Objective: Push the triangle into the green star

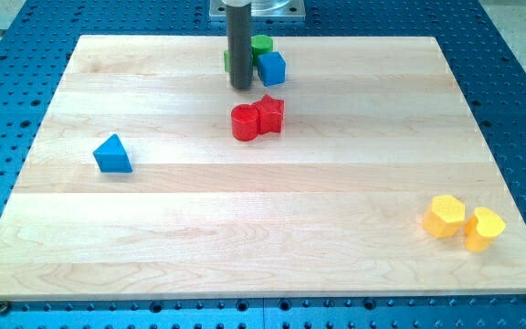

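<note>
The wooden table [263,238] carries all; my tip [241,88] rests near the top edge, just left of the blue cube [271,68], hiding much of a green block [260,44]; there is no gripper to open or hold anything; the blue triangle [112,153] lies near the left edge.

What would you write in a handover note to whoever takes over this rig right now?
My tip rests at the view's top, just left of the blue cube and in front of a green block, partly hidden, shape unclear. The blue triangle sits apart at the view's left, untouched. Red cylinder and red star touch mid-board. Done: nothing visible. Left: get behind the triangle and push it to the green block.
</note>
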